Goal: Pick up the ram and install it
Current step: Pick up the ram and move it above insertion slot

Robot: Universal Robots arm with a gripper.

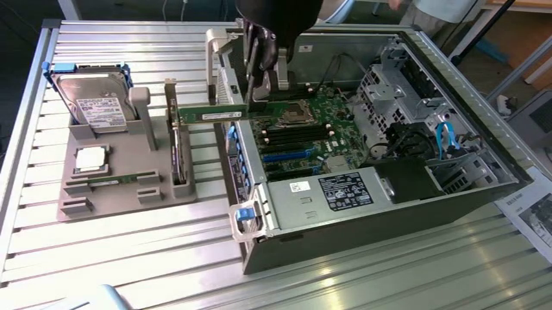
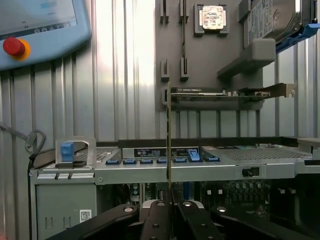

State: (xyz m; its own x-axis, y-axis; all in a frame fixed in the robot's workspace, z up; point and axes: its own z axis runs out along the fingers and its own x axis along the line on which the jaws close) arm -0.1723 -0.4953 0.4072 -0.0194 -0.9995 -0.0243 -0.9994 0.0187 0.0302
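Holding the ram over the case rim, gripper clamped partway along it

- Gripper (image 1: 258, 93) (image 2: 169, 202): fingers closed together on the ram (image 1: 211, 115) (image 2: 169, 135). It grips it off the middle, towards the exterior view's right.
- The ram is off every surface with its long edge level. It reaches from the gripper towards the exterior view's left, across the rim of the open computer case (image 1: 483, 187) and out above the gap between the case and the grey fixture (image 1: 129, 194). In the wrist view it shows edge-on, as a thin line rising from between the fingers.
- Motherboard (image 1: 302, 129) lies inside the case, just beyond the gripper.
- On the fixture:
  - hard drive (image 1: 90, 103) (image 2: 272, 17) in a blue frame
  - square silver processor (image 1: 90, 158) (image 2: 212, 17)
  - dark card (image 1: 175, 152) (image 2: 220, 92) standing on edge
  - second green stick (image 1: 110, 179) lying low in a slot
- Writing:
  - the hard drive's white label carries print, too small to read
  - the black label (image 1: 345, 190) on the power supply has white text, not legible
  - a small white sticker (image 1: 299, 186) sits beside that black label, not legible
  - a square code sticker (image 2: 85, 216) is on the case wall in the wrist view
  - a printed sheet (image 1: 530, 213) lies at the exterior view's right edge, not legible
- No brand name can be made out anywhere.
- Pendant (image 2: 40, 30) with a red button (image 2: 14, 46) lies on the slatted table (image 1: 129, 271).
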